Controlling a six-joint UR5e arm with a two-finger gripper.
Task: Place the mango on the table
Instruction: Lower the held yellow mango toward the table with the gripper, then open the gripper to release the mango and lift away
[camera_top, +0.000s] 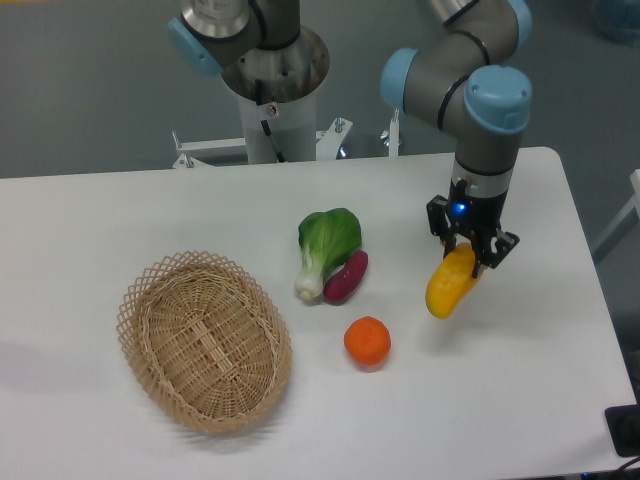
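The yellow mango (448, 285) hangs tilted in my gripper (468, 252), whose fingers are shut on its upper, more orange end. Its lower tip is close to the white table (520, 400) on the right side; whether it touches the surface I cannot tell. The mango is to the right of the orange and apart from it.
A round orange (367, 341) lies left of the mango. A green bok choy (323, 248) and a purple sweet potato (346, 276) lie together at the table's middle. An oval wicker basket (204, 340) stands at the front left. The robot's base (272, 90) rises behind the table.
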